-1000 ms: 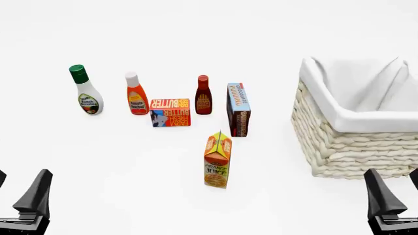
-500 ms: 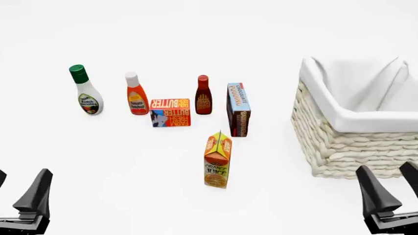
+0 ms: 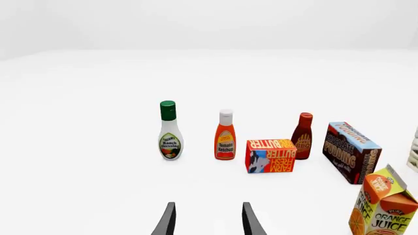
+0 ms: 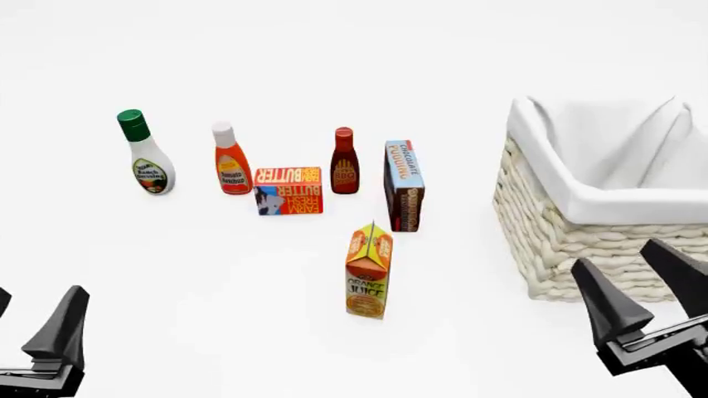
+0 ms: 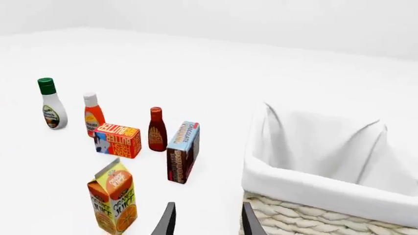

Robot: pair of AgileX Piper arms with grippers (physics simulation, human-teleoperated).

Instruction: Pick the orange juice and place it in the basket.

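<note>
White table [image 4: 332,50]: juice [image 4: 369,271] upright mid, well left of R gripper [image 4: 644,286], jaws apart, empty; basket [image 4: 575,240] just behind it.

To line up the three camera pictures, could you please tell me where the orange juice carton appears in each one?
Front view: orange juice stands near centre, nearest of the groceries.
Left wrist view: bottom right corner, partly cut off.
Right wrist view: lower left.
Shared landmark: the pudding box just behind it.

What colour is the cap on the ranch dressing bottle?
Green; the ranch dressing bottle shows it best in the left wrist view.
</note>
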